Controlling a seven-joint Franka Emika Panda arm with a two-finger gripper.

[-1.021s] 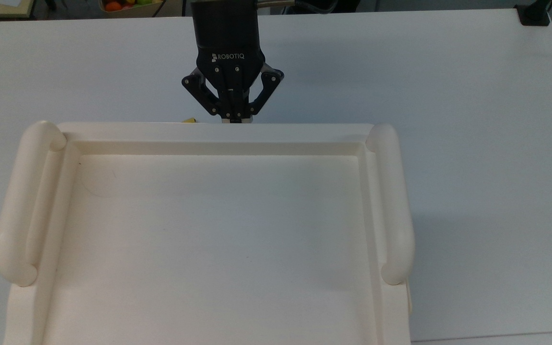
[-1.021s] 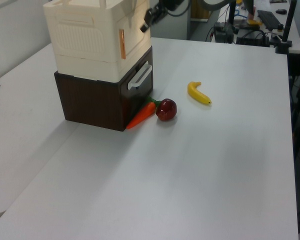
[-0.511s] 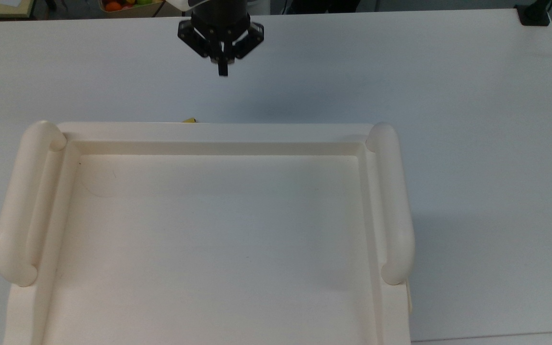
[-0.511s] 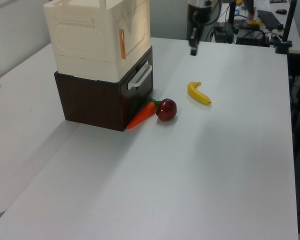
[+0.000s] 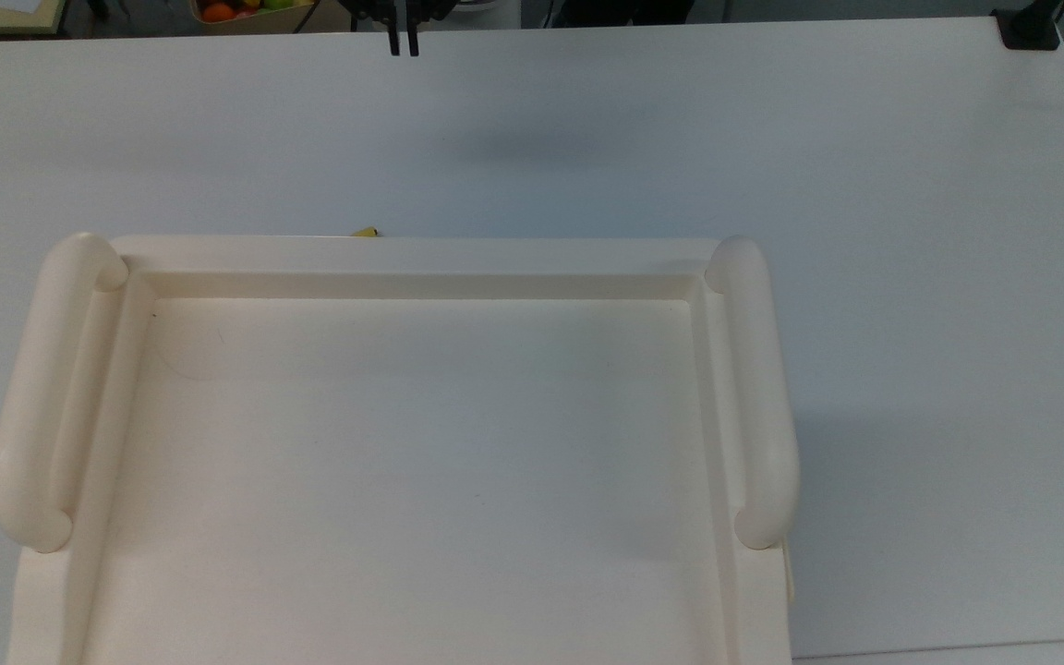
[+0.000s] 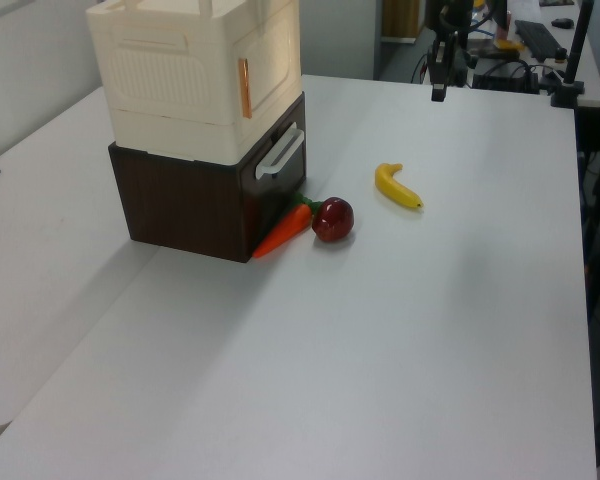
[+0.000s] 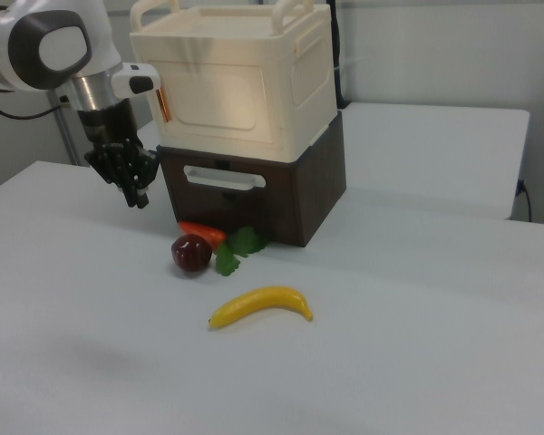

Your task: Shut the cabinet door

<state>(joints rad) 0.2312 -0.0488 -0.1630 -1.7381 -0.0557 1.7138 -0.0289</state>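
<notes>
The cream-white cabinet [image 7: 231,82] stands on a dark brown drawer box [image 7: 290,195]; in the top view its recessed top [image 5: 421,443] and two tubular handles take up the lower part. The cabinet door [image 7: 219,95] lies flush against the cabinet's front, with a copper-brown fitting [image 7: 163,104] at its edge. In the left view the door [image 6: 275,60] faces right. My gripper [image 7: 136,192] hangs well away from the door, at the right view's left, fingers together and holding nothing. It sits at the top view's upper edge [image 5: 404,42] and over the far table in the left view [image 6: 438,90].
A banana [image 7: 260,305], a red apple [image 7: 191,253] and a carrot [image 7: 202,232] lie on the white table [image 7: 417,344] in front of the drawer box. The drawer has a white handle [image 6: 280,155]. Cluttered desks stand beyond the table's far edge [image 6: 520,45].
My gripper has drawn back from the cabinet's front and travelled across the table to its far edge. The cabinet and the fruit have not moved.
</notes>
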